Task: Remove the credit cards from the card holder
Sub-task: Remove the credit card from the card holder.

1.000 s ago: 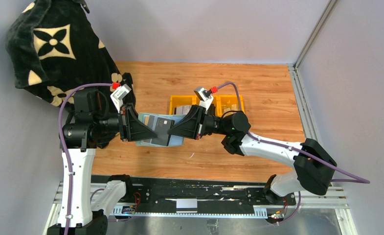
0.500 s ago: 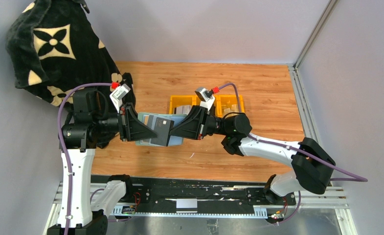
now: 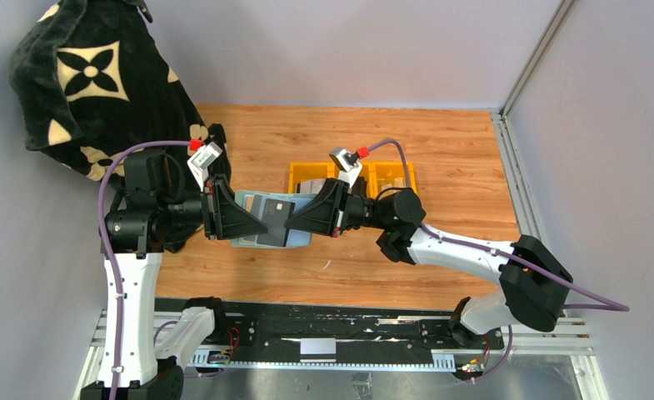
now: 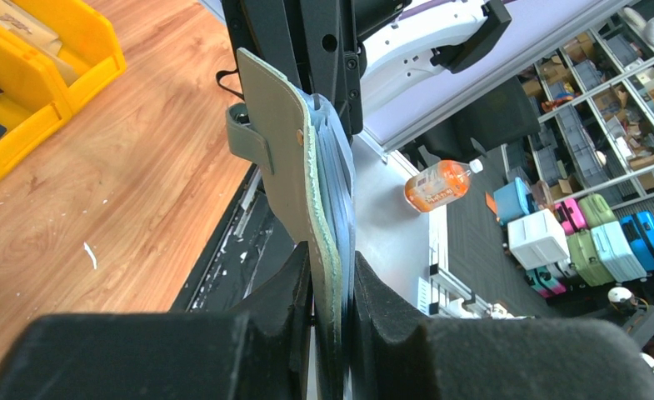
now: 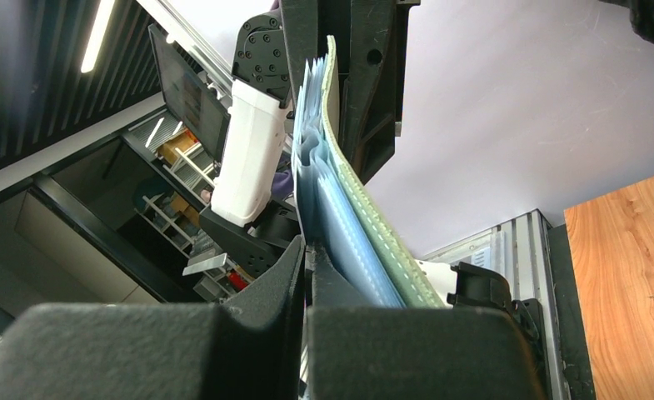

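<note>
Above the wooden table (image 3: 440, 142) we are holding the card holder (image 4: 282, 142) between both arms, long axis arm to arm, the left gripper (image 4: 333, 267) clamping one end in its jaws, the right gripper (image 5: 308, 250) pinching its jaws shut on the sleeves (image 5: 331, 208) opposite.

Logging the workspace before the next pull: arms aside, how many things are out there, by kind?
Yellow bins: 3
Card holder: 1
Patterned cloth: 1
Total: 5
</note>
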Motion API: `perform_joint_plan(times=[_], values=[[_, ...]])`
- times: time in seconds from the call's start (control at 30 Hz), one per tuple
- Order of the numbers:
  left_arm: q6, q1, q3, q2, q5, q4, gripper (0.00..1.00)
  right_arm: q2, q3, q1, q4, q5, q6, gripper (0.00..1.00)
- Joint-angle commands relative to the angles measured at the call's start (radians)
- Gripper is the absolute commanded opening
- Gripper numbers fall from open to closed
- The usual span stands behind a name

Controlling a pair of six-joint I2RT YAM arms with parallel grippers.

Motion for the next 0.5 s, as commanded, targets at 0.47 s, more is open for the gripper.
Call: perform_joint_plan(times=[0.47], values=[[-0.032, -0.002, 0.048, 0.003, 0.019, -0.002, 0.0, -0.05, -0.1, -0.047, 0.166, -0.007, 0.064, 0.0]])
